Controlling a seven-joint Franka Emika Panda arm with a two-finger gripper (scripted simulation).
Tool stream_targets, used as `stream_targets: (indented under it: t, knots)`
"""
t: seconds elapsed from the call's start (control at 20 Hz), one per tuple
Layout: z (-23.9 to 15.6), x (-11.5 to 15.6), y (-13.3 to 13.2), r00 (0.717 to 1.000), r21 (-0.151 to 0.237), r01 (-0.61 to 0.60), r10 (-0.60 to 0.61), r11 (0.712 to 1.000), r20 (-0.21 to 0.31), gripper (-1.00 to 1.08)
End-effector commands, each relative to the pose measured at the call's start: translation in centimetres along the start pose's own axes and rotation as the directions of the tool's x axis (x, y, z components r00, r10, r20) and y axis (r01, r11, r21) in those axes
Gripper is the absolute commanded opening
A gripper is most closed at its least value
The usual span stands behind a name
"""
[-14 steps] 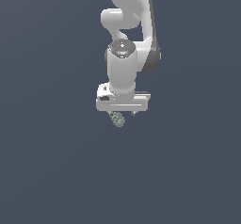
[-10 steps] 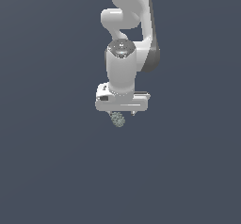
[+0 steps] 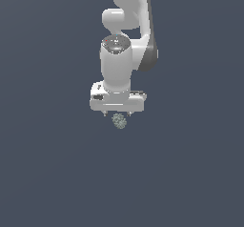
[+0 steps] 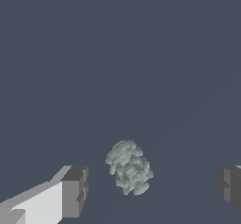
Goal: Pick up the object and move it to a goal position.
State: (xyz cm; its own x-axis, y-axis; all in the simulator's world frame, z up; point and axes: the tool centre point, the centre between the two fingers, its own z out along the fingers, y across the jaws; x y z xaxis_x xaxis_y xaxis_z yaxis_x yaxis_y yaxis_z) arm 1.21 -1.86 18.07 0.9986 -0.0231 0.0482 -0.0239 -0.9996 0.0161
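The object is a small bumpy grey-green lump lying on the dark floor. In the exterior view the object shows just below the white hand of the arm. My gripper is open, its two dark fingertips standing wide apart on either side of the lump without touching it. From the exterior view the gripper points straight down and its fingers are mostly hidden under the hand.
Only the plain dark grey floor surrounds the arm; no other objects or edges show.
The arm has shifted slightly toward the exterior view's left over the lump; the lump itself has not moved.
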Motion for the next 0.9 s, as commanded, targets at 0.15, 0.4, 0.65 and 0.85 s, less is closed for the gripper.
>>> stream_targets:
  t: [0.15, 0.4, 0.65, 0.85]
  knots:
    - [0.5, -0.2, -0.1, 1.0, 0.001, 0.024, -0.024, 1.0, 0.003, 1.0]
    - [1.4, -0.8, 0.0, 0.997, 0.002, 0.08, -0.08, 0.997, 0.008, 1.0]
    - [2.9, -1.7, -0.1, 0.986, 0.005, 0.168, -0.169, 0.986, 0.015, 1.0]
    - [4.5, -2.7, -0.1, 0.965, 0.011, 0.262, -0.262, 0.965, 0.022, 1.0]
